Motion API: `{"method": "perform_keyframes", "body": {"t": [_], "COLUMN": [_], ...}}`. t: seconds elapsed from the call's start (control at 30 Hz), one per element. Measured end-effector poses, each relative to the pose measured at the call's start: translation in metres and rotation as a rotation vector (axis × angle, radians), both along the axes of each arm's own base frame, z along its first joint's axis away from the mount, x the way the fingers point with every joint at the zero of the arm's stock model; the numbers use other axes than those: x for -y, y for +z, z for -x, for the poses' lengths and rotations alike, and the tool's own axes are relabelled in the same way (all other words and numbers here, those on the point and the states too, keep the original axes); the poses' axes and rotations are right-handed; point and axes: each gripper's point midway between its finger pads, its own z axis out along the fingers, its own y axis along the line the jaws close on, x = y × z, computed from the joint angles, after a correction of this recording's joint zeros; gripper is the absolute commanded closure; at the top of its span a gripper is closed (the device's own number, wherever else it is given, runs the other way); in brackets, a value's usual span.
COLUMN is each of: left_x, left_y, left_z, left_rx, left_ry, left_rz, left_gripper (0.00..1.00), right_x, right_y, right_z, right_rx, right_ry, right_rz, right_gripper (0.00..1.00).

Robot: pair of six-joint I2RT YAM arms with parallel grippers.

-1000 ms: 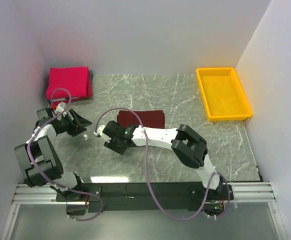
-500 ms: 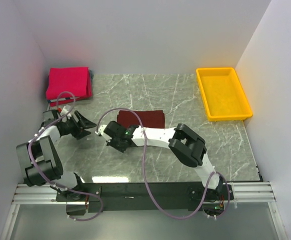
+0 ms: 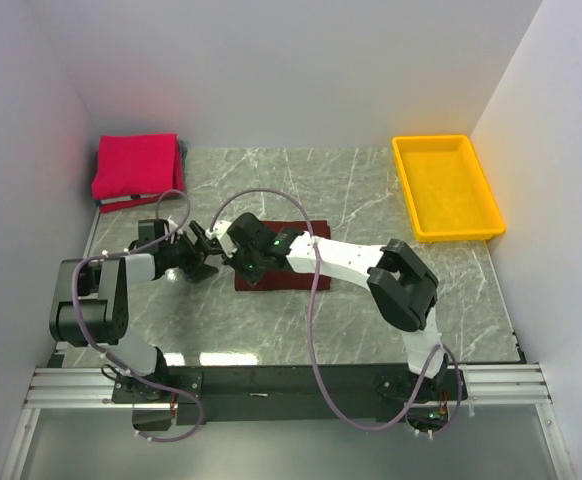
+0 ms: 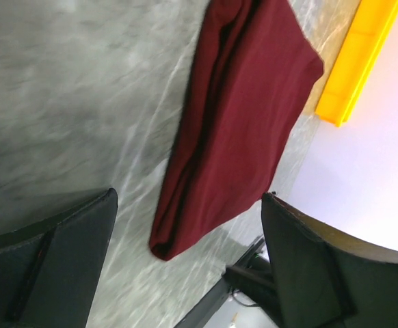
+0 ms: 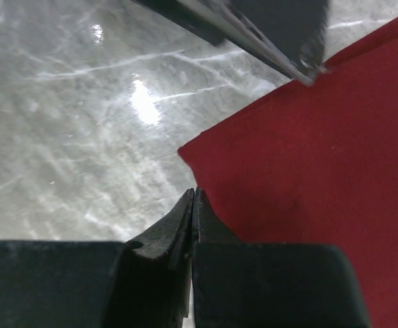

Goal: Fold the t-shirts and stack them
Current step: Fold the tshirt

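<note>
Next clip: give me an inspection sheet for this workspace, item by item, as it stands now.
Surface: grey marble table, glare spots, no spills seen.
Job's things: maroon shirt folded mid-table; red shirt folded at the far left corner.
Clutter: yellow tray at far right.
Grippers: left gripper open beside the maroon shirt; right gripper shut at its corner, grip unclear.
Cables: purple cables loop above both arms.
Surroundings: white walls; nothing else seen.

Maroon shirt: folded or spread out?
Folded. The maroon shirt is a compact rectangle, stacked layers showing along its edge in the left wrist view.
</note>
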Motion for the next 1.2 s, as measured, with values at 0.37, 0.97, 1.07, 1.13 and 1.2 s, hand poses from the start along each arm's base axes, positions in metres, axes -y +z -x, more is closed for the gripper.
{"method": "perform_keyframes", "body": {"t": [0.37,0.97,1.07,1.13,1.2], "left_x": [-0.016,-0.023,-0.023,-0.023,-0.023], "left_y": [0.001,0.000,0.000,0.000,0.000], "left_z": [-0.025,-0.025,-0.025,-0.025,-0.025], "left_rx": [0.001,0.006,0.006,0.008,0.009], "left_ry": [0.097,0.105,0.105,0.103,0.101], "left_rz": [-0.018,-0.029,-0.029,-0.031,-0.032], "left_gripper": [0.06,0.06,0.06,0.06,0.06], "right_x": [-0.008,-0.014,-0.015,-0.015,-0.014], "right_y": [0.003,-0.054,-0.055,-0.055,-0.055], "right_z": [0.009,0.012,0.013,0.013,0.012], "right_rx": [0.055,0.085,0.076,0.063,0.042], "right_ry": [0.036,0.053,0.053,0.051,0.046], "right_rz": [0.024,0.127,0.120,0.113,0.102], "right_gripper": [0.56,0.81,0.98,1.00,1.00]}}
